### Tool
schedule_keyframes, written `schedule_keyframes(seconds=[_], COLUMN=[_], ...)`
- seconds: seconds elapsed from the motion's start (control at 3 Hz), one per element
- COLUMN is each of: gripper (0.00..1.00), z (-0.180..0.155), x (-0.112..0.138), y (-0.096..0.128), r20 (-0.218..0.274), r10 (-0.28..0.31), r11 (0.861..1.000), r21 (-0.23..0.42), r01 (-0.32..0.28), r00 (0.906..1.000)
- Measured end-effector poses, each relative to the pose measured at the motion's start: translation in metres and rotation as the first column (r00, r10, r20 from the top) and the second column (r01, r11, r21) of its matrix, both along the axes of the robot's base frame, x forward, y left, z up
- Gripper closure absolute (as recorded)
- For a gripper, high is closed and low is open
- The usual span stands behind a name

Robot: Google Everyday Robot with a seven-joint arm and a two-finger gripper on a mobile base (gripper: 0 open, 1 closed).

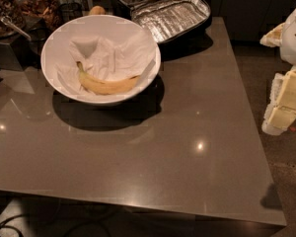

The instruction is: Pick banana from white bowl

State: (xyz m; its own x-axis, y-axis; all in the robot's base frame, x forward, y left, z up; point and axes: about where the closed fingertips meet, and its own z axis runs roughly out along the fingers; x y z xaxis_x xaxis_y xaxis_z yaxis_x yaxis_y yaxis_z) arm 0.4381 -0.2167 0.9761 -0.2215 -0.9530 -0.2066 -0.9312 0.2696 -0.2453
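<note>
We are looking at the start of the pick. The gripper (285, 100) is hanging at the right edge of the frame, off the side of the table (153, 152) and well apart from the bowl. It is spread wide open, and it is carrying nothing that we can see.

The banana (107, 85) is lying in the white bowl (45, 53) in the upper left of the frame. It is resting on the crumpled paper (111, 53), low against the near wall. Its stem is pointing up and to the left, and its curve is following the bowl's side.

We judge the reach to be the step in hand, with nothing yet grasped. To do it well, we are thinking of bringing the gripper across the bare table and then down over the bowl's rim from above, rather than in from the side where the deep wall is blocking the way. We are aiming for the banana's thick middle, closing across its width rather than along its length. We are also minding the loose paper, which could get pinched together with the fruit, and the near wall just beside the banana, which is leaving little room on that side. The open silver-lined bag (175, 14) is sitting just behind the bowl, so we are keeping the approach in front of it.
</note>
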Motion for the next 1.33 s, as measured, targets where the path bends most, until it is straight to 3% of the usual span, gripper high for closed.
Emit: schedule_keyframes(seconds=[0.67,1.0,1.33], gripper=[0.0,0.0,0.0], z=[0.008,0.023,0.033], x=[-0.001,-0.003,-0.004], y=[0.012,0.038,0.072], r20=[-0.003,-0.009,-0.001], r10=[-0.029,-0.044,-0.004], r11=[0.999,0.995,0.989], r21=[-0.033,-0.087,-0.147], r01=[0.029,0.043,0.004], r00=[0.9996,0.999,1.0])
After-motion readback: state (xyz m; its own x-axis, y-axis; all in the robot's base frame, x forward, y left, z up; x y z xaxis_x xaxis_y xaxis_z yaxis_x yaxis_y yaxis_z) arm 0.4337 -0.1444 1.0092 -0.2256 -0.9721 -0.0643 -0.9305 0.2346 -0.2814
